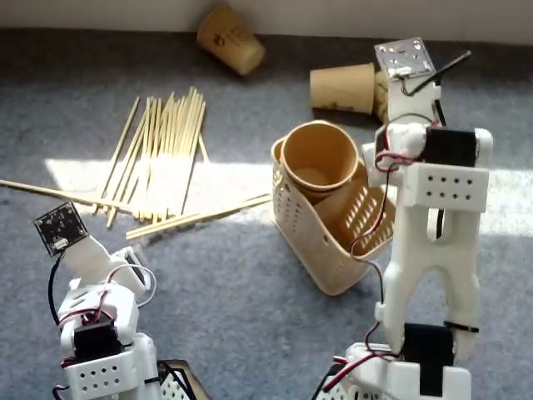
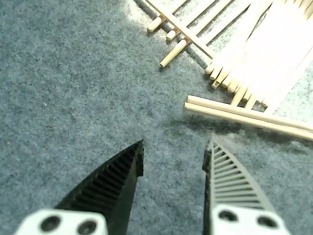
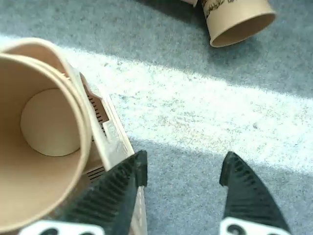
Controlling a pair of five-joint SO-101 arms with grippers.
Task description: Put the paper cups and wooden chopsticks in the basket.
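- The grey carpeted table [image 1: 241, 317] lies half in sun. Loose things are on its far side and the two arms on the near side
- The right arm [image 1: 433, 217] stands tall and folded over, wrist past the far end of the basket [image 1: 321, 250]. The left arm [image 1: 100, 325] is crouched low, nose tipped down at the carpet
- The basket sits between the arms and the far edge, with nested paper cups [image 1: 319, 158] already in it
- The heap of wooden chopsticks [image 1: 162, 154] is fanned out ahead of the left arm, the nearer one to it
- One paper cup on its side [image 1: 343, 88] lies just beyond the right arm's wrist, mouth turned roughly towards the pincer. A second loose cup [image 1: 229, 39] is farther off by the wall
- The right gripper [image 3: 186, 161] hangs spread wide and empty over bare carpet, beside the basket rim
- The left gripper [image 2: 173, 149] is likewise parted and holding nothing. A pair of sticks [image 2: 244, 115] lies just ahead of its tips, running finger to finger, so I reckon the wrist needs a turn before it can pinch them
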